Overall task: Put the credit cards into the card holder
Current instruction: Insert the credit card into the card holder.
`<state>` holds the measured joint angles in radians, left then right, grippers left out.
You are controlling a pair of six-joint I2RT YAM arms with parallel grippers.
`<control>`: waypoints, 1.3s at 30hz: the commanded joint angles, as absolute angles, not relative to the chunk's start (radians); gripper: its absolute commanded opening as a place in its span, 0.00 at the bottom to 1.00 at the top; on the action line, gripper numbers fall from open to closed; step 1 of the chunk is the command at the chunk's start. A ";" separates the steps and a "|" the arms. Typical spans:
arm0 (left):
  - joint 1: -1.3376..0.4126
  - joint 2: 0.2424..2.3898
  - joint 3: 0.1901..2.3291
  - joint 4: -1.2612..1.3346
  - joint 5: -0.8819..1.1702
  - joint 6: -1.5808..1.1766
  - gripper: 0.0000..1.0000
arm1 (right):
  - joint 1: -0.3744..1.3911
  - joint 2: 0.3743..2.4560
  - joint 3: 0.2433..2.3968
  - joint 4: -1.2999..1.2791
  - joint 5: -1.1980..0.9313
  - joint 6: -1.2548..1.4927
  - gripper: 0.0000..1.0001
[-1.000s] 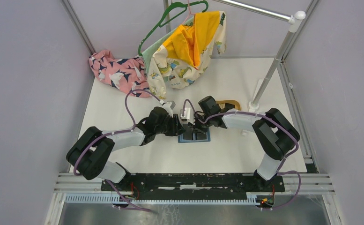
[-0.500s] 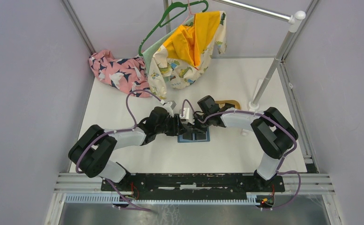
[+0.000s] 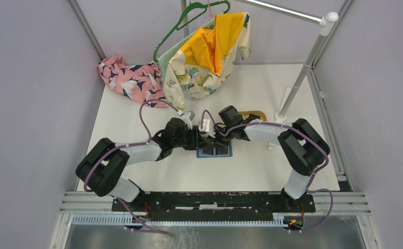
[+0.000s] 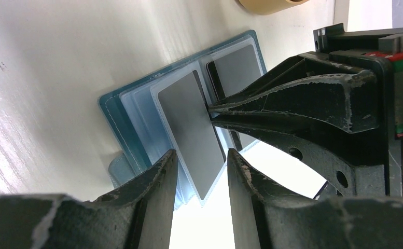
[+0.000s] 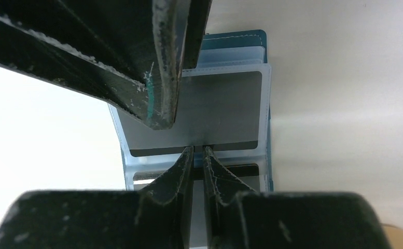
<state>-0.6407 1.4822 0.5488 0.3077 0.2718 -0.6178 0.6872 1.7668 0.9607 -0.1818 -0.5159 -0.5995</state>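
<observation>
The teal card holder lies open on the white table, its clear sleeves fanned up. One grey credit card sits partly in a raised sleeve, and a second card lies in the sleeve behind it. My right gripper is shut on the near edge of the grey card, its tips meeting at that edge. My left gripper is open and straddles the lower corner of that sleeve, with a gap on both sides. From above, both grippers meet over the holder.
A tan rounded object lies just behind the right gripper. A rack pole stands at the right. Pink cloth and a yellow patterned garment on a green hanger are at the back.
The left arm has edged slightly to the right toward the holder. The right gripper has kept its grip on the card.
</observation>
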 commanded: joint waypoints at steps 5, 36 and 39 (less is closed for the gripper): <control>-0.638 1.487 0.572 0.371 0.324 -0.660 0.46 | 0.688 1.778 0.988 -0.197 -0.517 -0.604 0.16; -0.639 1.533 0.576 0.532 0.473 -0.745 0.59 | 0.563 1.680 0.957 -0.135 -0.679 -0.464 0.25; -0.638 1.543 0.577 0.557 0.490 -0.759 0.60 | 0.545 1.668 0.946 -0.114 -0.674 -0.442 0.24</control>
